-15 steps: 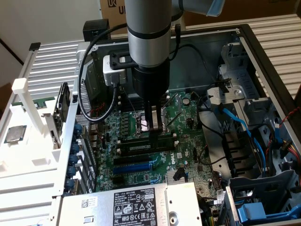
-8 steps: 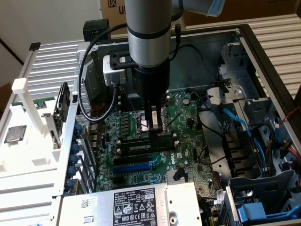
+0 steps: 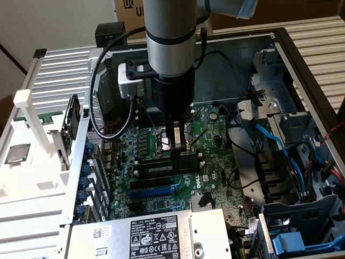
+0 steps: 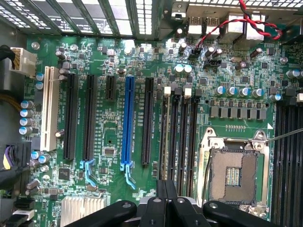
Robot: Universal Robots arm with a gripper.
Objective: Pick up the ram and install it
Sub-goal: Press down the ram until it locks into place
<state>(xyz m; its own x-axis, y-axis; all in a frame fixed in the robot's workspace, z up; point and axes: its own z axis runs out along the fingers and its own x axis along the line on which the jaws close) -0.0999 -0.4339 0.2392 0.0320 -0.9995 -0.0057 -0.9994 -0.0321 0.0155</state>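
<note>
Arm: the grey arm is reaching straight down into the open computer case; a black cable is looping beside its wrist.

Gripper: the gripper is hanging over the motherboard with its jaws drawn fully together; the tips are sitting right at the ram's upper edge; whether they are pinching it cannot be told; in the wrist view the dark fingers are lying closed against each other above the memory slots.

Ram: the ram is standing on edge as a long dark strip, just beside the processor socket on its near side in the exterior view; it is running across the board, parallel to the black slots and the blue slot that are lying nearer the camera.

Socket: the processor socket is sitting open inside its silver frame, next to the memory slots.

Surroundings: a silver box with a black label is filling the near edge of the case; blue cables are trailing towards the exterior view's right; a square silver chip is resting on a white tray at the exterior view's left, well apart from the gripper.
</note>
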